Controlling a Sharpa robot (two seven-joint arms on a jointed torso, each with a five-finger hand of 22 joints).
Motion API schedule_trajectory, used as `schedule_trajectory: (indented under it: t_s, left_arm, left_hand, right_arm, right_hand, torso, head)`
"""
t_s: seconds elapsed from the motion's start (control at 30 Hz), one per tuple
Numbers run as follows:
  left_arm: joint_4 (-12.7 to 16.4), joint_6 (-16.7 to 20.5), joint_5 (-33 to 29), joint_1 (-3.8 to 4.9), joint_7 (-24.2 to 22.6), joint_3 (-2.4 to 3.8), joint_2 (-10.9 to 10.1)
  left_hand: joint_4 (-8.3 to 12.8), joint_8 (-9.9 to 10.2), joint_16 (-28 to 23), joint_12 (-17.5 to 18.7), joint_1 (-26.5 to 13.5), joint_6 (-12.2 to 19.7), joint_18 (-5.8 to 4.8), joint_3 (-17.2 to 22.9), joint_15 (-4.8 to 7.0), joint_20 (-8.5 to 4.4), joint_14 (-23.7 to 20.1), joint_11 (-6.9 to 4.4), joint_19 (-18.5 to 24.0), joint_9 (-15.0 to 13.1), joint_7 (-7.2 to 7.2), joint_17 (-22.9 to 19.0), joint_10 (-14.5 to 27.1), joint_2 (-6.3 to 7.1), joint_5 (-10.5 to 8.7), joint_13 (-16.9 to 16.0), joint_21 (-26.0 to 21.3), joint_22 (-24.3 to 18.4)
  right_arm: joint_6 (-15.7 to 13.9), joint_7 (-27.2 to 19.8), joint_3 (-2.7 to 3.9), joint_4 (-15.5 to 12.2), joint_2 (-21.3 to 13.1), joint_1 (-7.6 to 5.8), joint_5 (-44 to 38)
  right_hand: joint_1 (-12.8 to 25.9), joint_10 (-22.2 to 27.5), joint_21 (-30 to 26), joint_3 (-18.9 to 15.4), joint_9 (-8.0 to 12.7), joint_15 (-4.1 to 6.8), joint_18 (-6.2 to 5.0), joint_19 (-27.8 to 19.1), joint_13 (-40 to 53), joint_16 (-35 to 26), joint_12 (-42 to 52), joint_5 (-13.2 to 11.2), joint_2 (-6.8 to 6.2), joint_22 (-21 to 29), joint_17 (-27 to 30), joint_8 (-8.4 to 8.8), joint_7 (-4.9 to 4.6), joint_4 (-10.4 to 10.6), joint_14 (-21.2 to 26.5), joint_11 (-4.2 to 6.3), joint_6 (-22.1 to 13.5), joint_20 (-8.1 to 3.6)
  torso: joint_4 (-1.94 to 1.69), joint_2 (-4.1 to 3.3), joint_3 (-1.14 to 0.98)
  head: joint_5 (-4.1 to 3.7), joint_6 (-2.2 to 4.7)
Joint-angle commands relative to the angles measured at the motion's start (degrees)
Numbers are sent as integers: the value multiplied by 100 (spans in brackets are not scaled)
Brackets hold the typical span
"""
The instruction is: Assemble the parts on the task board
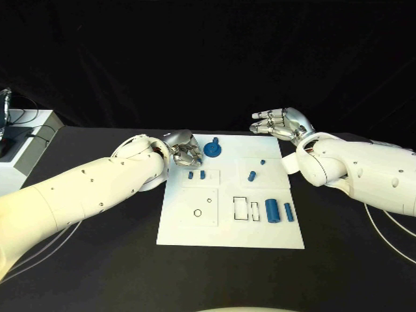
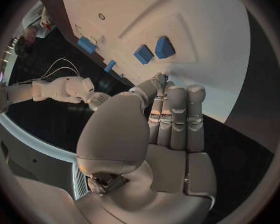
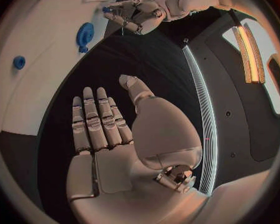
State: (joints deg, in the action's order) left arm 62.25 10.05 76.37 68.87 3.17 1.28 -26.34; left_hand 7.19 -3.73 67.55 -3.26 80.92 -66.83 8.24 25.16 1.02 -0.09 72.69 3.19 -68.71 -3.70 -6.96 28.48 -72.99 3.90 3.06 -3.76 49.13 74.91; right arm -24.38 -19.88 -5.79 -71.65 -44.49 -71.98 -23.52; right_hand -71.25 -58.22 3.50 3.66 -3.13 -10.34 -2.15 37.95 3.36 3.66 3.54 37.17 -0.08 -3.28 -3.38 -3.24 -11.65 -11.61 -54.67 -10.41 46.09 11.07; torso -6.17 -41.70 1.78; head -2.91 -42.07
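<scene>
Starting at the tabletop's (image 1: 95, 273) left edge, I see a white box (image 1: 25, 153) with dark gear lying on it. My left hand (image 1: 182, 151) hovers at the far left corner of the task board (image 1: 229, 231); its fingers (image 2: 177, 117) are curled closed, and something small seems to be held in them. Just beside that hand, near the board's far edge, lies a blue gear-shaped part (image 1: 212, 149) with a short stem. Toward me from it, two small blue blocks (image 1: 197, 174) sit side by side in a shallow marked square. Nearer the board's left edge I see a small oval hole (image 1: 197, 212). Moving right, one short blue peg (image 1: 252, 175) lies tilted near the middle, with a tiny blue piece (image 1: 263, 162) just beyond it. Closer to the near right corner are two rectangular outlines (image 1: 246, 208), then a thick blue cylinder (image 1: 273, 210) and a thinner one (image 1: 288, 210), lying parallel and apart. My right hand (image 1: 281, 123) is off the board past its far right corner, raised over the dark tabletop, fingers (image 3: 93, 122) extended and slightly spread, empty.
</scene>
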Motion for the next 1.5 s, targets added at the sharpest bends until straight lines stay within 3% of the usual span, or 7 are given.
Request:
schedule_trajectory:
  t_s: [0.03, 0.4, 0.8, 1.23, 1.5]
  left_arm:
    - [-18, -157, 47, -13, 64, -15, 21]
    - [11, -293, 74, -13, 124, -30, -1]
    - [33, -183, 120, -13, 80, -40, 22]
    - [-26, -330, 103, -23, 72, -184, 91]
    - [-17, -297, 114, -28, 86, -204, 62]
  left_hand:
    - [-24, 18, -20, -38, 4, 17, 46, -8, -15, -21, 10, 30, -7, -4, -10, 9, 10, -3, 15, -5, 18, 282]
    - [-15, 16, -26, -42, 19, 7, 43, -12, -12, -24, 12, 26, -11, -6, -9, 14, -2, -7, 14, -9, 34, 286]
    - [-31, 16, -43, -41, -5, -2, 46, -29, -8, -22, 26, 22, -12, -6, -7, 6, -8, -7, 15, -9, 27, 279]
    - [-68, 16, -58, -48, -30, 35, 36, -102, 4, -34, 26, 4, -14, -6, 31, 13, -5, 14, 14, -14, -16, 248]
    - [-59, 15, -73, -64, 2, 33, 19, -151, 21, -51, 34, -19, -30, -6, 42, 17, -47, 0, 15, -28, -14, 246]
  right_arm:
    - [40, -81, 3, -9, 1, -1, -43]
    - [42, -81, 3, -5, -4, -1, -43]
    - [42, -84, 3, -5, 1, -1, -43]
    - [46, -80, 3, -12, -1, -1, -43]
    - [44, -80, 3, -18, -10, -1, -43]
  right_hand:
    - [58, -31, -21, 24, -6, 10, 113, -35, -8, -34, -19, 21, -7, 6, 6, 15, -142, 20, -6, -1, 31, -2]
    - [58, -31, -21, 24, -6, 10, 113, -35, -8, -34, -19, 21, -7, 6, 6, 15, -142, 20, -6, -1, 31, -2]
    - [58, -31, -21, 24, -6, 10, 113, -35, -8, -34, -19, 21, -7, 6, 6, 15, -142, 20, -6, -1, 31, -2]
    - [58, -31, -21, 24, -6, 10, 113, -35, -8, -34, -19, 21, -7, 6, 6, 15, -142, 20, -6, -1, 31, -2]
    - [58, -31, -21, 24, -6, 10, 113, -35, -8, -34, -19, 21, -7, 6, 6, 15, -142, 20, -6, -1, 31, -2]
  torso:
    - [1, 0, 0]
    - [-1, 2, 0]
    - [0, 0, 0]
    - [3, -6, -4]
    - [2, -1, 0]
  head:
    - [2, -6]
    - [3, -26]
    - [5, -22]
    - [-6, -34]
    - [-15, -45]
